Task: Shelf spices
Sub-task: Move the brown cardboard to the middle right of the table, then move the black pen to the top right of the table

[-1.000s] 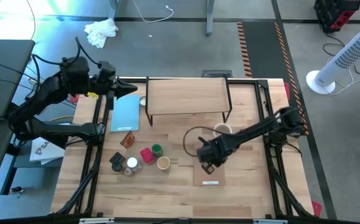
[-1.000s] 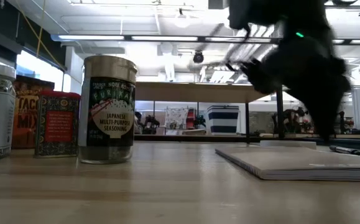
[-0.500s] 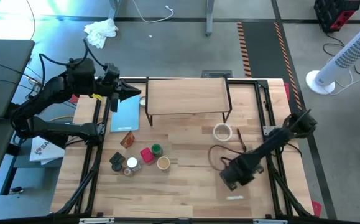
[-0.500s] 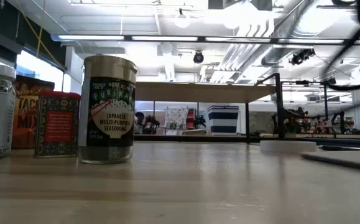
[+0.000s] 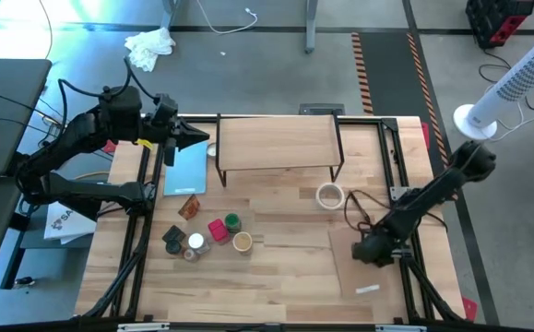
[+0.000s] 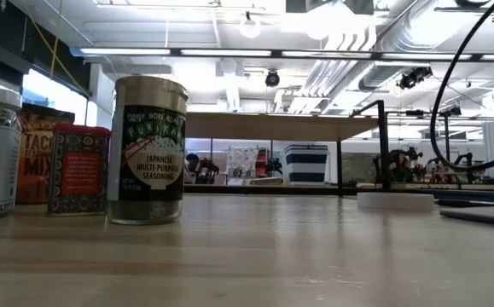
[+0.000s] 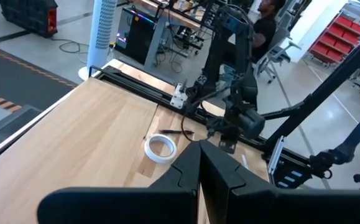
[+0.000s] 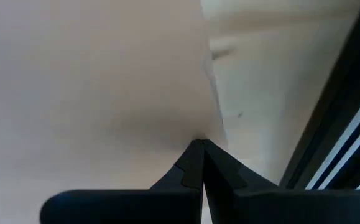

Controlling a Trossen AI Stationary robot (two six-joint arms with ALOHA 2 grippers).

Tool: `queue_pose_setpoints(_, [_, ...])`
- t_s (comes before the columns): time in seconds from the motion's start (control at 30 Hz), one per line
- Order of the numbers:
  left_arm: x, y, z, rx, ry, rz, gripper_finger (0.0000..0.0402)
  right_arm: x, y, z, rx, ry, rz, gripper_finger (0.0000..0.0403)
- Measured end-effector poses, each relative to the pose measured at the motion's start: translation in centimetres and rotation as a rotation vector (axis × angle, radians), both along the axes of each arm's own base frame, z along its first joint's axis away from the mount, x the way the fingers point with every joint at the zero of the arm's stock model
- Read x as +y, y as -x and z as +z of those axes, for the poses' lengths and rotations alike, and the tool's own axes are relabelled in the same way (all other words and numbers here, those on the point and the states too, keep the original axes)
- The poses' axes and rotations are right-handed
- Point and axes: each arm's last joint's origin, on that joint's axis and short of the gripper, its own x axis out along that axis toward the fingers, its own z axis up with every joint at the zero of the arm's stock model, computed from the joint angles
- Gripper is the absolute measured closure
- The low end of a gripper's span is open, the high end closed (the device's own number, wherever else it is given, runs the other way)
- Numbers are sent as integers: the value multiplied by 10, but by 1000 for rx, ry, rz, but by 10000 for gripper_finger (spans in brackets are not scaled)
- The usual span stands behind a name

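**Spice jars grouped on table, shelf bare, both grippers pinched shut**

Seen from above: a pale wooden table (image 5: 276,277) framed by black rails. Toward the far edge, at centre, the shelf (image 5: 276,140), a low rack with a plank top and thin black wire ends, nothing on top. Nearer the front and left of centre, the spices (image 5: 207,234) clustered close together: a red tin (image 5: 217,229), a green-topped jar (image 5: 233,221), a tan-topped jar (image 5: 243,242), a white-topped jar (image 5: 195,243), a dark-topped jar (image 5: 173,240) and an orange-brown packet (image 5: 189,207). All well apart from the shelf. Just left of the shelf, a flat light-blue pad (image 5: 186,168). Right of centre, a white tape ring (image 5: 329,195), with a thin pale board (image 5: 363,267) lying flat near the front right.

Left gripper (image 5: 202,136) held above the far left corner, near the blue pad's far end, fingers pressed together, holding nothing. Right gripper (image 5: 366,252) low over the pale board at the front right, fingers (image 8: 192,163) pressed together, tips touching or nearly touching the board's surface.

From table height: a seasoning jar (image 6: 148,150) labelled Japanese multi-purpose seasoning, standing upright beside the red tin and a clear jar at the picture's edge.
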Motion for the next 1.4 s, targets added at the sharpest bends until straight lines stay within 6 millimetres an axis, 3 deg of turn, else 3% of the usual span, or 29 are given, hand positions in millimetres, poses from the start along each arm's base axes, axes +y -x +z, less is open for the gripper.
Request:
queue_pose_setpoints(0.47, [1,0,0,13,-62,36,401,-52,3,19,-162,246,-172,403])
queue_pose_setpoints(0.7, [2,0,0,8,-59,40,402,-71,16,46,-183,334,-207,403])
queue_pose_setpoints(0.87, [2,0,0,5,-41,45,401,-77,15,70,-326,392,-258,403])
queue_pose_setpoints(1.1, [2,0,0,4,-40,47,402,-85,6,62,-279,487,-296,403])
queue_pose_setpoints(1.17, [1,0,1,-6,-39,42,401,-90,-3,61,-346,571,-307,403])
queue_pose_setpoints(1.27, [-2,-3,9,-85,-53,-3,401,-95,-26,80,-589,715,-139,403])
queue_pose_setpoints(1.4, [-6,-5,20,-196,-83,-60,402,-105,-47,137,-747,839,233,403])
